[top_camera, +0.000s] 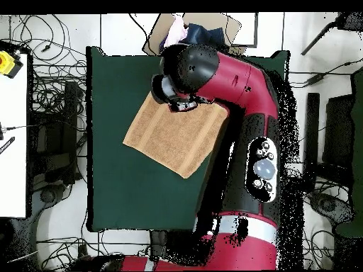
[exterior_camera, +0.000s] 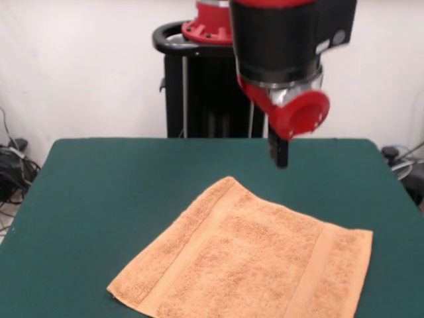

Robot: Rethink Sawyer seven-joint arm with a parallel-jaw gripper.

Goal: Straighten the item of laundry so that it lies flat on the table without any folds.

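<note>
The item of laundry (exterior_camera: 245, 265), a light orange-tan terry towel with flat bands near two ends, lies spread on the dark green table (exterior_camera: 99, 192), turned at an angle. No fold shows on it; its near edge runs out of the front view. My gripper (exterior_camera: 281, 154) hangs in the air high above the towel, touching nothing and holding nothing. Seen from overhead, the towel (top_camera: 170, 138) lies in the table's (top_camera: 113, 184) upper middle. The arm's head (top_camera: 186, 74) covers the towel's top edge.
The red arm (top_camera: 244, 106) reaches across the table's right side in the overhead view. Cables and equipment lie on the floor around the table. A white bench (top_camera: 13, 127) stands off the table's left edge.
</note>
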